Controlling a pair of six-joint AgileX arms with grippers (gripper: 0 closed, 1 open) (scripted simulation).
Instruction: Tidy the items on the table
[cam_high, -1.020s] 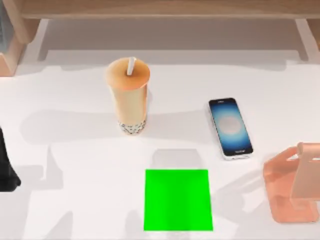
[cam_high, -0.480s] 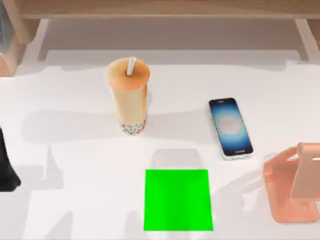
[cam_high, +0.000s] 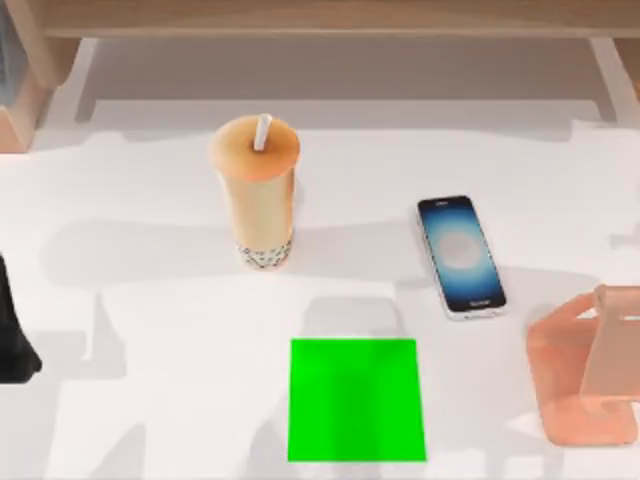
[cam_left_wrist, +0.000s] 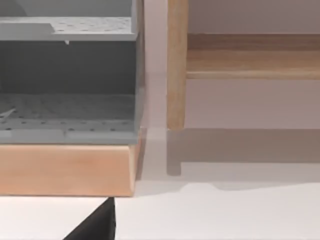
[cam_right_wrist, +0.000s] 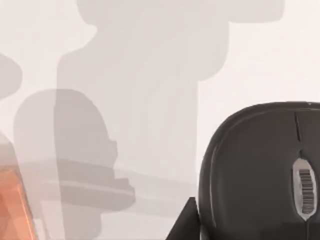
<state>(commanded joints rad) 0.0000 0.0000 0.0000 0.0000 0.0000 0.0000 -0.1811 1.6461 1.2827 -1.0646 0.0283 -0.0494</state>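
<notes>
The table (cam_high: 150, 200) is lying white and flat under the top camera. The bubble-tea cup (cam_high: 256, 195) is standing upright in the upper left-centre of that frame, straw up, dark pearls at its base. The smartphone (cam_high: 460, 255) is lying flat, screen up, right of centre, well apart from the cup. The green mat (cam_high: 356, 400) is sitting at lower centre, near neither. The pink-copper stand (cam_high: 585, 375) is occupying the lower right corner, just beside the phone's lower end but not touching it. The wooden shelf (cam_high: 320, 20) is running along the top edge.

A dark part of my left arm (cam_high: 12, 335) is showing at the far left edge; I cannot tell how that arm's jaws are standing. My left wrist camera is facing the shelf's post and a grey perforated tray (cam_left_wrist: 67, 105).

My right wrist camera is looking down on the mouse (cam_right_wrist: 262, 170), black and held up off the white surface by my right gripper in the frame's lower right, with the stand's orange edge at lower left. A dark tip of my right gripper (cam_right_wrist: 186, 222) is touching the mouse's side; those jaws are holding it.
</notes>
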